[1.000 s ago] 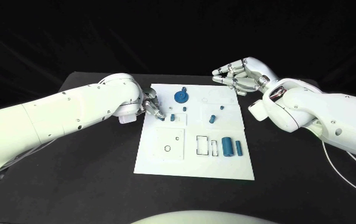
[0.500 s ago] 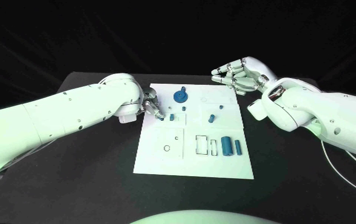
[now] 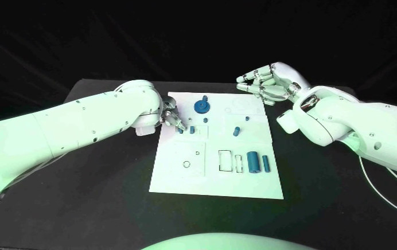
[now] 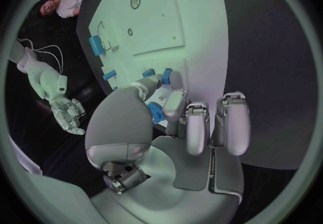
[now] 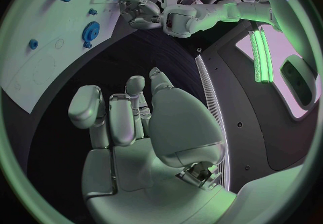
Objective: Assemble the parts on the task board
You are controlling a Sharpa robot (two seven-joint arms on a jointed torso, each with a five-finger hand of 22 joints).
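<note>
The white task board [image 3: 217,175] lies in the middle of the black table. My left hand [image 3: 171,117] is at the board's left edge, thumb and one finger pinching a small blue part [image 3: 182,128] just above the board, the other fingers curled in; the left wrist view shows this hand [image 4: 176,106] with blue at its fingertips. Another small blue peg [image 3: 192,129] stands right beside it. A dark blue gear [image 3: 201,108] sits near the board's far edge. My right hand [image 3: 266,84] hovers off the far right corner, fingers curled in on nothing; it shows again as the hand [image 5: 128,111].
Two blue cylinders [image 3: 253,162] lie side by side at the board's right, near outlined slots [image 3: 226,161]. Small blue pieces [image 3: 236,131] stand mid-board. Black table [image 3: 99,175] surrounds the board on all sides.
My left hand has edged slightly toward the board's far side, fingertips staying by the small blue pegs. My right hand has not moved.
</note>
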